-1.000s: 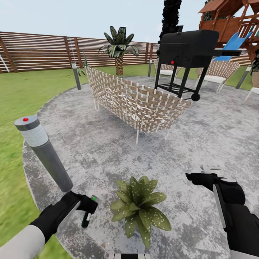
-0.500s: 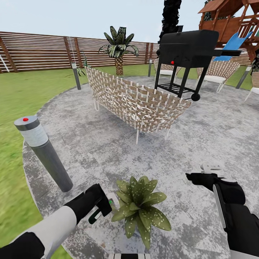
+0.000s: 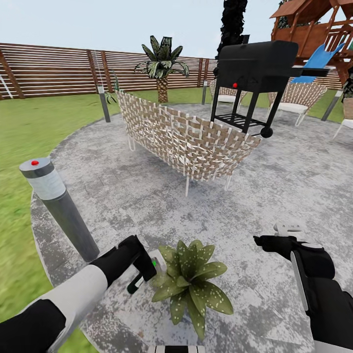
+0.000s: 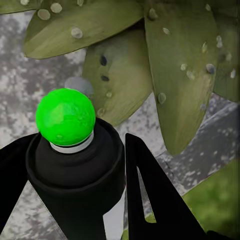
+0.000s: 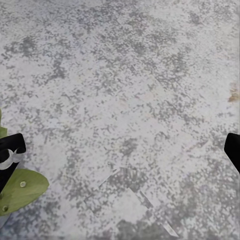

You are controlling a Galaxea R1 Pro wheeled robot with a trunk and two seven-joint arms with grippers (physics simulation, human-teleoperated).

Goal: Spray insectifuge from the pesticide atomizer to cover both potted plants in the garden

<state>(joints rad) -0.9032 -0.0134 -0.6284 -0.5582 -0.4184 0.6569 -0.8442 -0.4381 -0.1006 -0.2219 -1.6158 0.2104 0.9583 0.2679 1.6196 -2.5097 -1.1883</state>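
Observation:
My left gripper [image 3: 143, 271] is shut on the pesticide atomizer [image 3: 154, 261], a slim dark bottle with a white band and a bright green tip. It is tilted toward the potted plant [image 3: 189, 277], right at the leaves' left edge. In the left wrist view the atomizer [image 4: 65, 117] sits between my black fingers [image 4: 150, 190], its tip pointing at speckled leaves [image 4: 150, 60] close ahead. My right gripper [image 3: 272, 236] hangs open over the stone patio [image 3: 274, 176], to the right of the plant; in its own view the right gripper [image 5: 120, 150] has its fingertips far apart. Another potted plant is partly in view at the far right edge of the head view.
A grey post with a red top [image 3: 55, 206] stands just left of my left arm at the patio's edge. Further back are a woven sofa [image 3: 181, 137], a black grill [image 3: 255, 63], a palm-like plant [image 3: 162, 63] and the slat fence [image 3: 49, 73]. Lawn [image 3: 19, 162] lies to the left.
My left arm has swung right with the atomizer, from beside the post up to the plant's left leaves. The right arm has stayed still.

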